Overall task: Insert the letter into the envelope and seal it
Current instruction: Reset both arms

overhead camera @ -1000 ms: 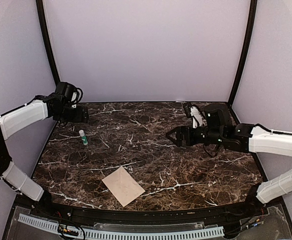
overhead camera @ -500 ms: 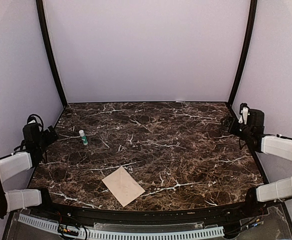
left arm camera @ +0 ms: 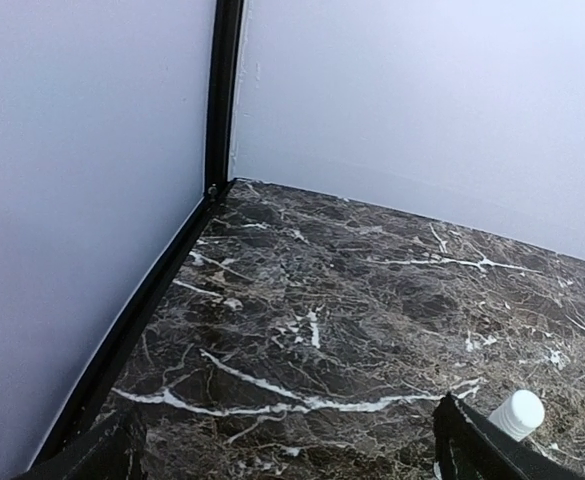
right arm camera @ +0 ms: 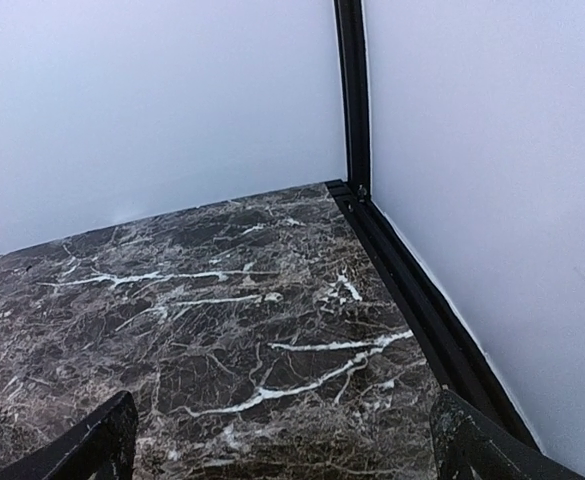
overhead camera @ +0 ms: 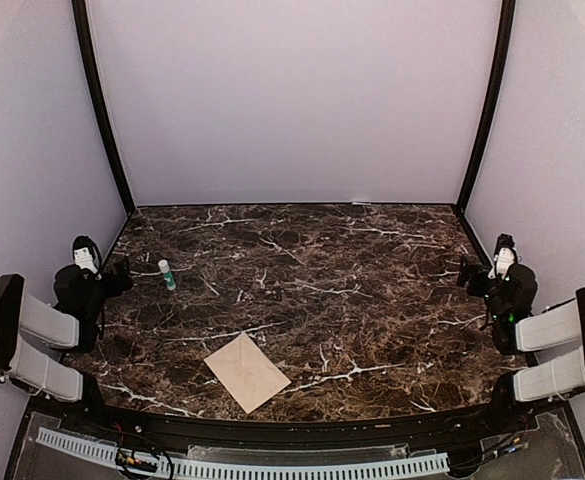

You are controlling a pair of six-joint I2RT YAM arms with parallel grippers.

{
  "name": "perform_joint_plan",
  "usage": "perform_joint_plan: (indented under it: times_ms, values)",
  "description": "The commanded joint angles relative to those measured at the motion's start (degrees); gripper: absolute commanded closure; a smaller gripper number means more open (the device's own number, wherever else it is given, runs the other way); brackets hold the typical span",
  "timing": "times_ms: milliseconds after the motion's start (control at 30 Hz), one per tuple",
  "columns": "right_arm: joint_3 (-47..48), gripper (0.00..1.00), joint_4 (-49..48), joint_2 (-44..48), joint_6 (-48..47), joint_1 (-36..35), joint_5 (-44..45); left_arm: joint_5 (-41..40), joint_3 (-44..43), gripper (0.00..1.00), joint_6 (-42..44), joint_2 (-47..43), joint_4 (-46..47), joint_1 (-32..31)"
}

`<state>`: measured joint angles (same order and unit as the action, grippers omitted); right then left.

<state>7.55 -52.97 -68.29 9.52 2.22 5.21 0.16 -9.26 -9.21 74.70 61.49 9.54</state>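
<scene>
A single cream envelope [overhead camera: 247, 372] lies flat and turned at an angle on the marble table [overhead camera: 352, 300], near the front edge, and no flap stands up from it. The letter is hidden from view. My left gripper [overhead camera: 120, 269] is folded back at the table's left edge, far from the envelope. Its jaws are open with nothing between them in the left wrist view [left arm camera: 287, 440]. At the right edge my right gripper [overhead camera: 468, 273] is folded back the same way, open and empty [right arm camera: 282, 420].
A white glue stick with a green band [overhead camera: 167, 274] stands at the left rear of the table, just right of my left gripper; its cap [left arm camera: 517, 412] shows by the right finger. Pale walls with black corner posts [left arm camera: 222, 95] [right arm camera: 351, 95] close the table in.
Both arms have drawn back from over the table to folded poses at the left and right edges. The envelope and glue stick have not moved.
</scene>
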Motion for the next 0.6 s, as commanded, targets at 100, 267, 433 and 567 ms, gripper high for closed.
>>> perform_joint_plan:
  times_ms: [100, 267, 433, 567]
  values:
    - [0.0, 0.01, -27.8, -14.5, -4.0, 0.2, -0.6, 7.9, -2.2, 0.01, 2.5, 4.2, 9.2, -0.3]
    - [2.4, 0.01, -28.0, -20.1, -6.6, -1.0, -3.9, 7.7, -1.6, 0.01, 3.4, 4.0, 10.1, -1.4]
    - [4.3, 0.01, -24.9, -20.3, -6.6, -1.1, -3.9, 7.4, 1.4, 0.01, 6.1, 8.4, 18.4, -5.2]
    - [4.8, 0.01, -24.1, -20.3, -7.3, -1.2, -4.9, 4.7, 0.7, 0.01, 8.2, 13.9, 22.3, -7.7]
